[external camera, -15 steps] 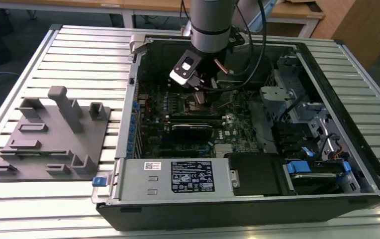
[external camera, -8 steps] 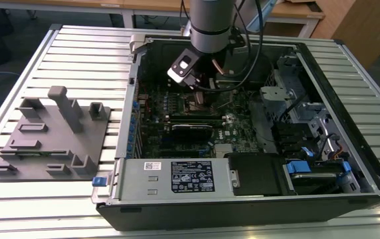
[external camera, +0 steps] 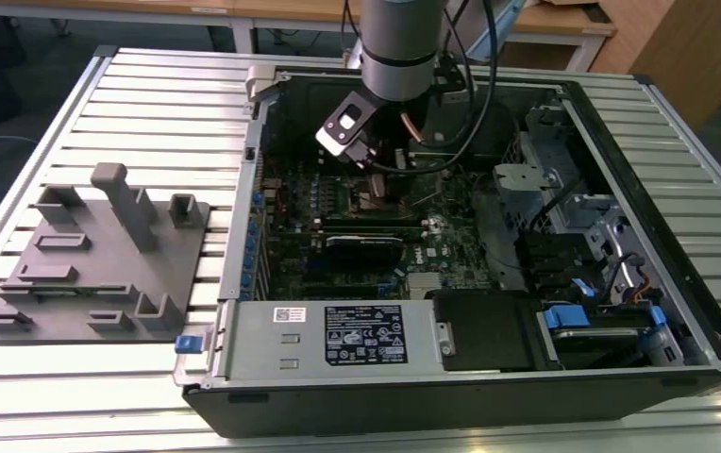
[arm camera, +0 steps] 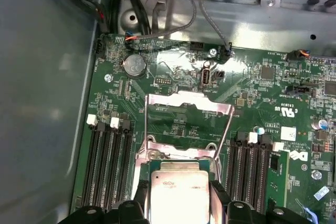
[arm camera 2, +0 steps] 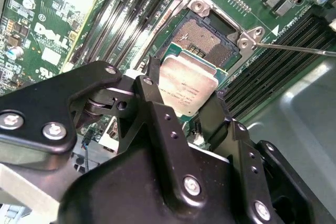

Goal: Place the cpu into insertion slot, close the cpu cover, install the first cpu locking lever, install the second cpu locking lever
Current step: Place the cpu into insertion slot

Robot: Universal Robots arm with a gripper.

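Holding cpu [arm camera 2: 186,80] clamped in tool [arm camera 2: 185,109], close above insertion slot [arm camera 2: 207,38]; cpu cover [arm camera: 189,99] open

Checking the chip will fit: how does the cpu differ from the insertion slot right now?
The cpu has a plain silver-tan metal top; the insertion slot has a dark, dotted centre inside a silver rim. The cpu is gripped in the claw, off the board; the insertion slot is fixed to the green motherboard, uncovered. Both are square, with similar footprints.
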